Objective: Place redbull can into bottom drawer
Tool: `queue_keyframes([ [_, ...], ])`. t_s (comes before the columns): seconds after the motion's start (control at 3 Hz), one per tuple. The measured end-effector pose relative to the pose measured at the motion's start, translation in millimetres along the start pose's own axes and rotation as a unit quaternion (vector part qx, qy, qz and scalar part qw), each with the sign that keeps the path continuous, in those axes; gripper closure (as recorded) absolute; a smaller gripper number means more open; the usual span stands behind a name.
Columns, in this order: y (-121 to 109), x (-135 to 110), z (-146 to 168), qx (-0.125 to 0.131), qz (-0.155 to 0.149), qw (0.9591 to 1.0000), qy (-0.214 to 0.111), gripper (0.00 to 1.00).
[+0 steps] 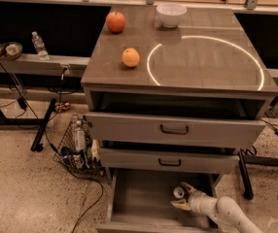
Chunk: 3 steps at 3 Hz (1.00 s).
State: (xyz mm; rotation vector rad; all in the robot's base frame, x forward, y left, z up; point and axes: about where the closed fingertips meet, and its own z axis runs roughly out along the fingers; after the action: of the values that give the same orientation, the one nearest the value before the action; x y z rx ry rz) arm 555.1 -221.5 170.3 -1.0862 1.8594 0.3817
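Note:
The bottom drawer [139, 198] is pulled out, and its plain grey inside shows. The redbull can [179, 192] stands upright in the drawer's right half, with its round silver top facing up. My gripper [182, 196] reaches into the drawer from the lower right on a white arm. It is open, with one finger just behind the can and the other a little in front of it, so the can stands between them.
The two upper drawers [174, 129] are partly pulled out and overhang the bottom one. On the cabinet top are an apple [115, 21], an orange [130, 57] and a white bowl [171, 14]. A wire basket [78, 147] and cables lie on the floor to the left.

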Motion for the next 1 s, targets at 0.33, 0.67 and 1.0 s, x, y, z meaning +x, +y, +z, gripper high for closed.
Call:
queue_keyframes([
  [0.33, 1.8, 6.5, -0.4, -0.002, 0.007, 0.9999, 0.011, 0.00],
  [0.67, -5.4, 8.5, -9.3, 0.006, 0.017, 0.9996, 0.021, 0.00],
  [1.0, -33.7, -4.7, -42.1, 0.037, 0.027, 0.9986, 0.025, 0.00],
])
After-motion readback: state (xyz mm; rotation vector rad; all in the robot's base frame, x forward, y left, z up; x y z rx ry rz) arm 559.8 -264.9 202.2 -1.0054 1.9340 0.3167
